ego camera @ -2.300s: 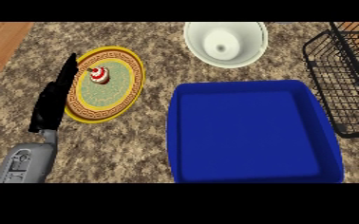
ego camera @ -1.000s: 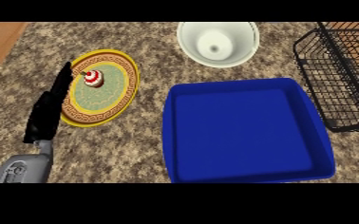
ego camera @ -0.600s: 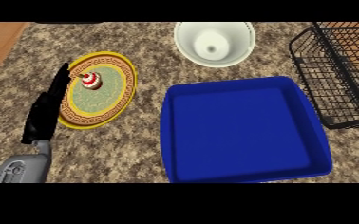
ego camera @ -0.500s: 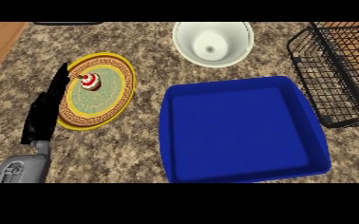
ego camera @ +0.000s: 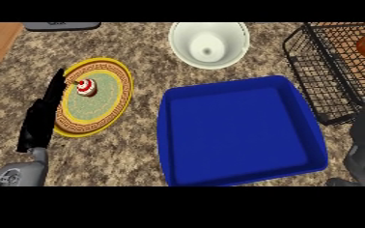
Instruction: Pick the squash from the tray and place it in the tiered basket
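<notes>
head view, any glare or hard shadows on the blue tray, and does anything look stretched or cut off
Head view: no glare on the blue tray, just even light and paler rims; the white bowl darkens toward its bottom. Head view again: the round yellow plate looks taller than wide, and the wire basket is cut off at the right edge.

Bare counter [ego camera: 143, 140] runs between the yellow plate [ego camera: 100, 112] and the blue tray [ego camera: 242, 130]. The white bowl [ego camera: 209, 44] stands behind, and the wire basket [ego camera: 324, 72] sits just beside the tray's right.
</notes>
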